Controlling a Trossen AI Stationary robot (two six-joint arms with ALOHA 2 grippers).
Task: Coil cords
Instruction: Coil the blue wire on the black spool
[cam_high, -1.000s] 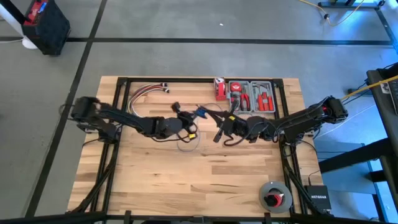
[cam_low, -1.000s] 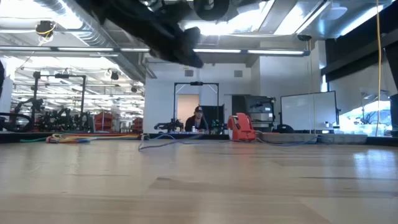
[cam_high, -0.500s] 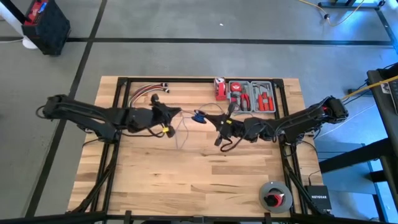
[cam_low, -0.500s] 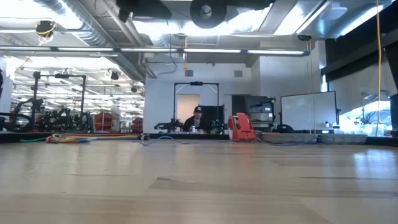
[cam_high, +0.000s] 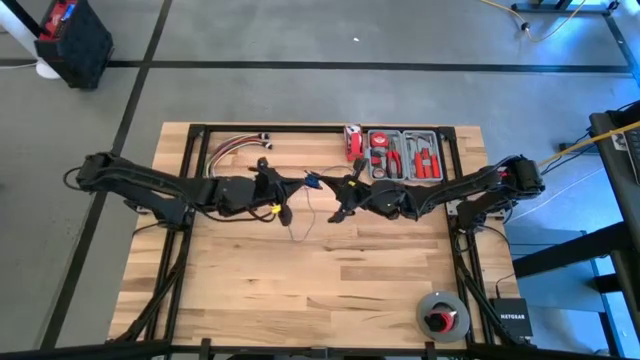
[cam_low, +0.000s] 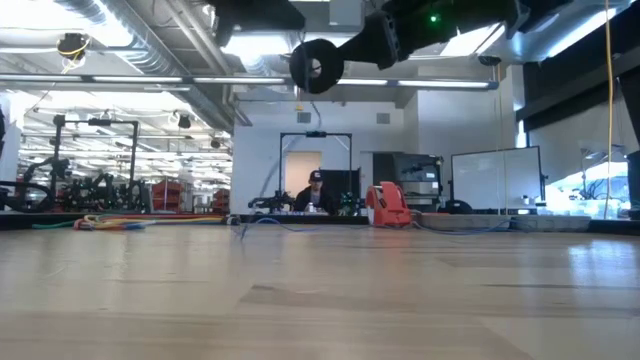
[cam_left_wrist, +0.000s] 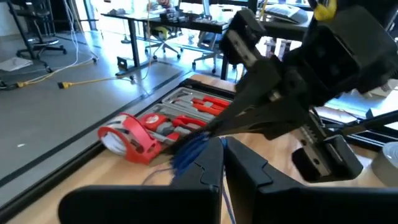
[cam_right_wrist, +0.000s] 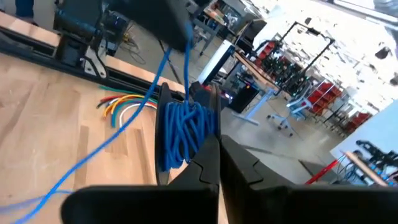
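Both jaws are clenching the cord (cam_high: 312, 182) above the counter (cam_high: 320, 290): right gripper (cam_high: 338, 190) at three o'clock anchoring the coil, left gripper (cam_high: 285, 184) feeding slack.

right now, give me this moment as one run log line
task: coil cords | left pincer: shut on blue cord | right pincer: shut on coiled bundle | both raised mid-table | loose strand hangs to table

A grey tool tray (cam_high: 405, 156) of red-handled pliers sits at the table's (cam_high: 320, 290) far edge, a red tape dispenser (cam_high: 353, 142) just beside it, a bundle of red, yellow and white wires (cam_high: 232, 147) farther along.
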